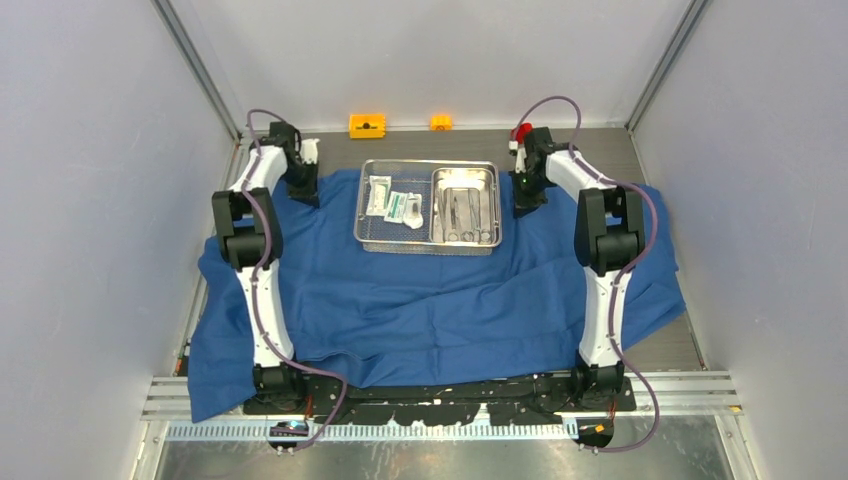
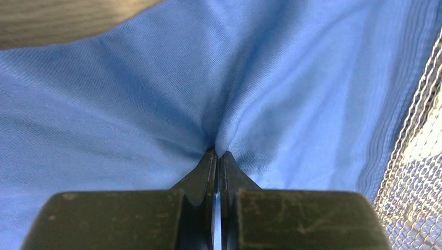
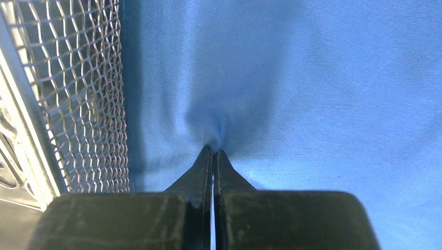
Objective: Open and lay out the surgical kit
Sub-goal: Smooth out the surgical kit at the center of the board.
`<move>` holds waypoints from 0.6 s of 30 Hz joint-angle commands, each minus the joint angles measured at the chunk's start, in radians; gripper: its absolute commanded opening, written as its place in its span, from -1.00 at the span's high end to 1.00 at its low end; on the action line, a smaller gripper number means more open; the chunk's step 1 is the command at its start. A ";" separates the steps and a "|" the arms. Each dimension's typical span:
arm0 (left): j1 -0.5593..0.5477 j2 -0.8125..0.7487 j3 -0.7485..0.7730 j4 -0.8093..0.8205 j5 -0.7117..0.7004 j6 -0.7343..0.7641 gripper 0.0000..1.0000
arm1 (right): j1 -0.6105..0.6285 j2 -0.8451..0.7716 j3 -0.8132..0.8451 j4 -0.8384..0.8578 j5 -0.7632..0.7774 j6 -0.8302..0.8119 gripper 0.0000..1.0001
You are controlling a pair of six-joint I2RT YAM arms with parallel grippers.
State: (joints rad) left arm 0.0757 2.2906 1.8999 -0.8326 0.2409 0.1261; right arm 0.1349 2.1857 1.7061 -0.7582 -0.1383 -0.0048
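The left gripper (image 2: pixel 216 153), at 9 o'clock of the wire-mesh basket (image 1: pixel 358 205), and the right gripper (image 3: pixel 212 151), at 3 o'clock, are each pinching a fold of the blue cloth wrap (image 1: pixel 430 300), jaws fully closed, probably for spreading it flat beneath the basket.

No readable text, number, brand or sign in any view. White packets (image 1: pixel 392 203) in the left half of the wire-mesh basket (image 1: pixel 428 163) carry greenish print, too small to read. Orange blocks (image 1: pixel 367 125) behind the basket's far edge have dark marks on them, not legible. Both wrist views: no lettering at all.
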 commanded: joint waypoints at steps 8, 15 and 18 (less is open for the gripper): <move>0.020 0.218 0.345 -0.166 -0.044 -0.036 1.00 | -0.014 0.084 0.174 0.116 0.076 0.040 0.99; 0.028 0.265 0.436 -0.171 -0.078 -0.045 1.00 | -0.019 0.138 0.265 0.085 0.092 0.049 0.99; 0.036 0.302 0.506 -0.190 -0.091 -0.052 1.00 | -0.021 0.163 0.311 0.071 0.092 0.061 1.00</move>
State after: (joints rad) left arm 0.0883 2.5229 2.3184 -1.0515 0.2153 0.0814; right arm 0.1352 2.3119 1.9224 -0.8417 -0.1184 0.0357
